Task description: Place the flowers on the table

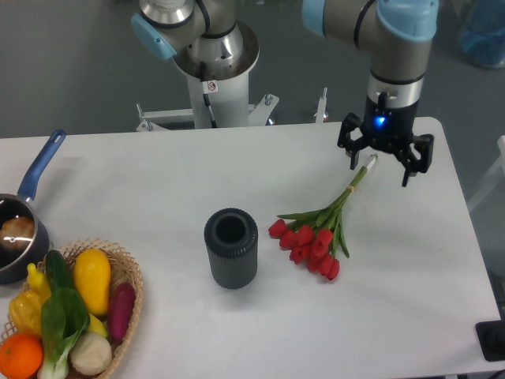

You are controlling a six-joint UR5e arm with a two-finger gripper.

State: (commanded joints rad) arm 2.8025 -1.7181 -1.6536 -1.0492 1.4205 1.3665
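Flowers (pixel 314 235) lying flat on the white worktop (pixel 158 174), right of centre, red buds pointing down-left toward the dark ribbed vase (pixel 231 247), pale stems running up-right. End effector (pixel 380 162) is above the stem tips, fingers spread apart, nothing between them, not touching the bunch; blue light lit on its wrist. Vase stands upright, just left of the buds, not touching them. Wicker basket (pixel 126 272) at the lower left corner holds a yellow squash, purple eggplant, orange, leafy greens and other veg. Blue-handled saucepan (pixel 20 229) at the left edge, just above the basket, something pale inside it. Robot base (pixel 213 55) behind the far edge of the worktop.
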